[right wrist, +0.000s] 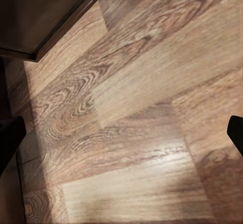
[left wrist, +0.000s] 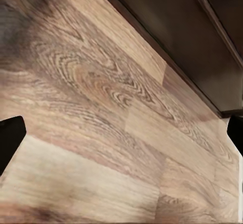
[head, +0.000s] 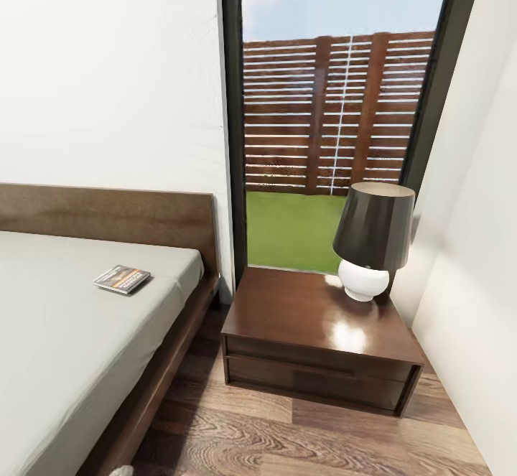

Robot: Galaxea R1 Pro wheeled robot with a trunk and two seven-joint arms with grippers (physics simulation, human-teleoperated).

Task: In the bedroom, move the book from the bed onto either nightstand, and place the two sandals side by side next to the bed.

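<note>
The book (head: 122, 279) lies flat on the grey mattress of the bed (head: 64, 347), near the headboard and toward the edge facing the nightstand (head: 319, 336); a lamp (head: 373, 243) with a dark shade and white base stands on the nightstand's back corner, in front of the window (head: 337, 113). Both wrist views look down on the wood floor (left wrist: 101, 133); the left gripper (left wrist: 121, 133) and right gripper (right wrist: 121, 133) each show dark fingertips at opposite edges, jaws spread wide, holding nothing.

Bedroom corner, item tally
One bed (head: 64, 332), one book (head: 122, 279), one nightstand (head: 316, 336), one lamp (head: 372, 240), one window (head: 337, 110).
</note>
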